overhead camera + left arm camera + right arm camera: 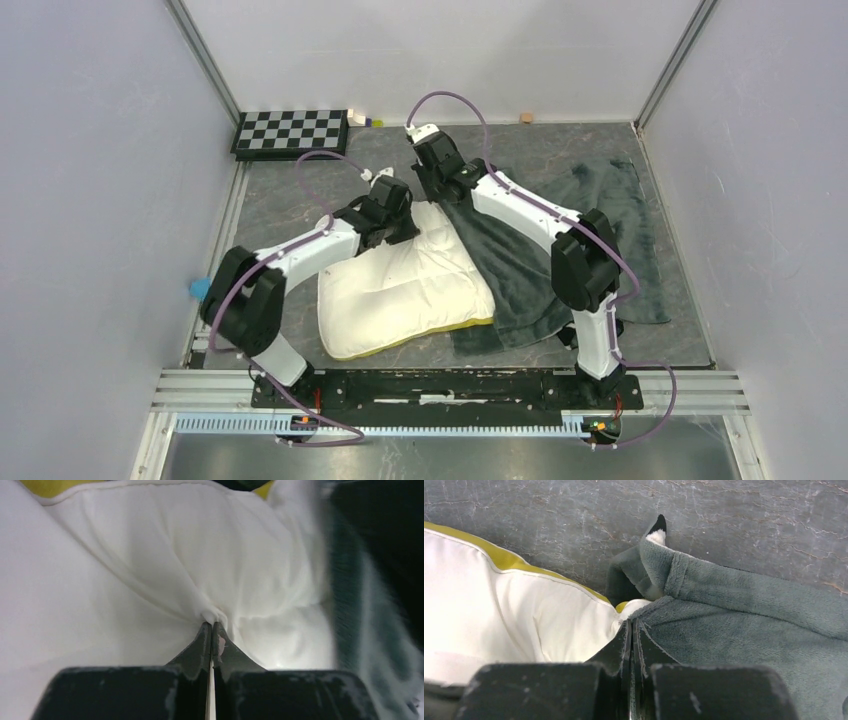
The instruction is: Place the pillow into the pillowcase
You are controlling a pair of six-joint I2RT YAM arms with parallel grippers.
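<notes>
The cream-white pillow [405, 285] with a yellow band lies on the table in front of the arms. The pillowcase [565, 235] lies spread to its right, grey-green plush side up, and overlaps the pillow's right edge. My left gripper [400, 222] is at the pillow's far corner. In the left wrist view it [212, 624] is shut on a pinch of the pillow's cover [150, 580]. My right gripper [440, 185] is at the pillowcase's far left corner. In the right wrist view it [631, 624] is shut on the pillowcase hem [744, 610], right beside the pillow [514, 610]. A zebra-striped tip [658, 527] peeks out there.
A checkerboard [290, 131] lies at the back left against the wall. Small objects [363, 119] sit beside it, and a small block [525, 117] sits at the back. White walls enclose the grey table [300, 190] on three sides.
</notes>
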